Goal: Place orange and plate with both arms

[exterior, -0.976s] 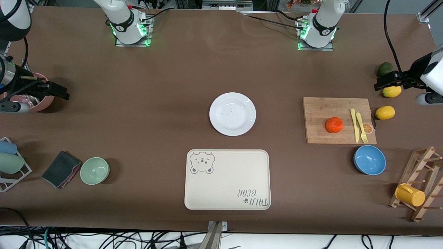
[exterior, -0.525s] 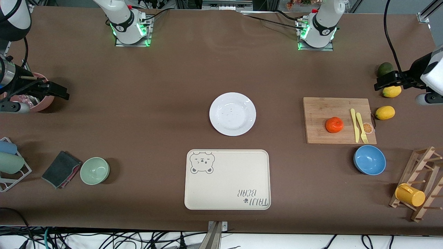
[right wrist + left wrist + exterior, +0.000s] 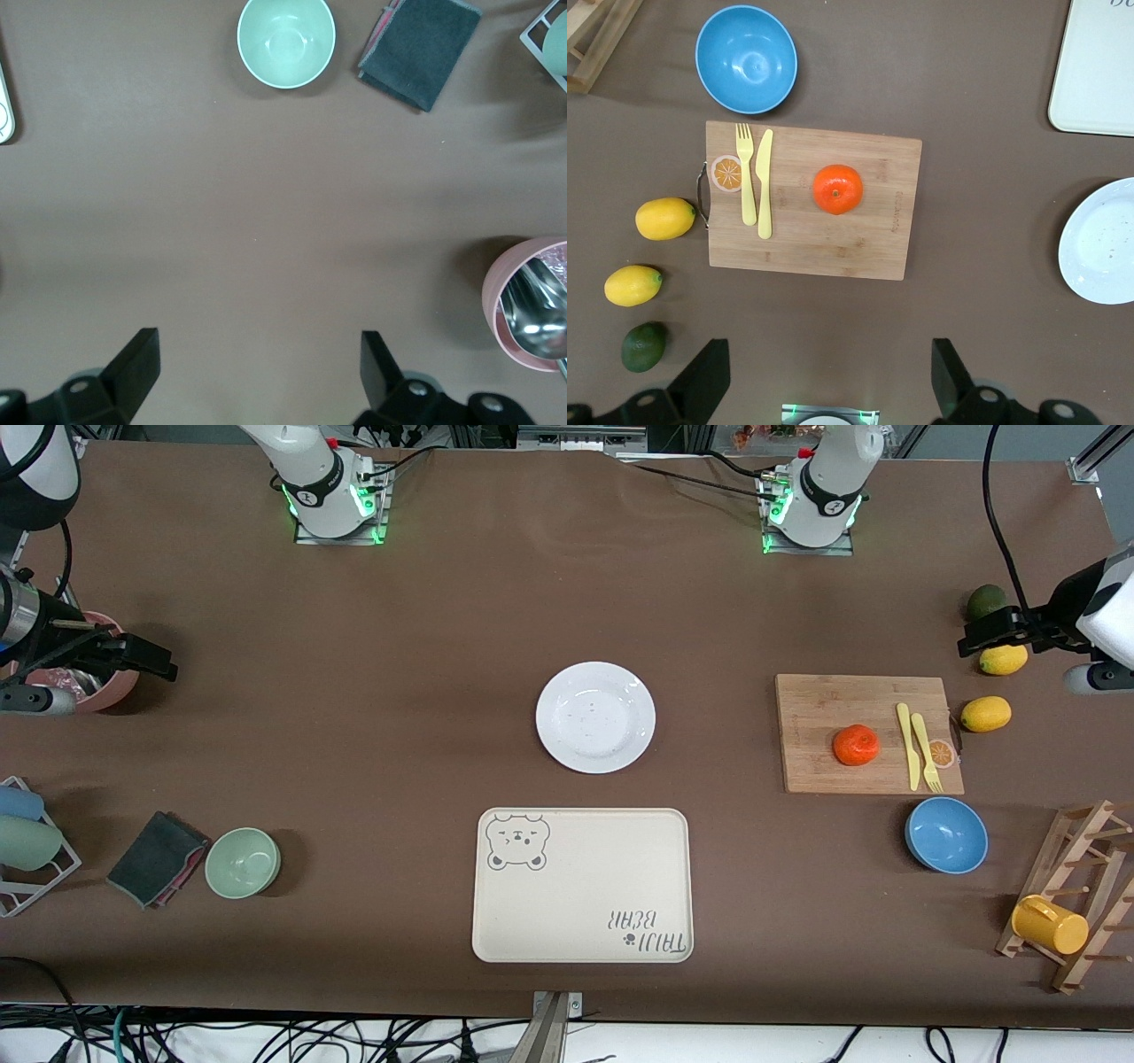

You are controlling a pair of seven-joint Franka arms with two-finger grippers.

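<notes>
Brown table (image 3: 425, 691), white plate (image 3: 595, 716) at its middle, cream tray (image 3: 582, 885) nearer the camera, cutting board (image 3: 868, 733), blue bowl (image 3: 946, 834), lemons (image 3: 986, 714), avocado (image 3: 984, 601), wooden rack (image 3: 1076, 895), green bowl (image 3: 243, 862), grey cloth (image 3: 158, 858), pink bowl (image 3: 99, 677)

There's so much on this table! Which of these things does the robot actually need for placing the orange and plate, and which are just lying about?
Needed:
- orange on the cutting board
- white plate, mid-table
- left gripper, open, over the lemons
- right gripper, open, beside the pink bowl

Lying about:
- bear tray
- blue bowl
- green bowl
- lemons
- avocado
- fork and knife
- grey cloth
- pink bowl
- yellow mug
</notes>
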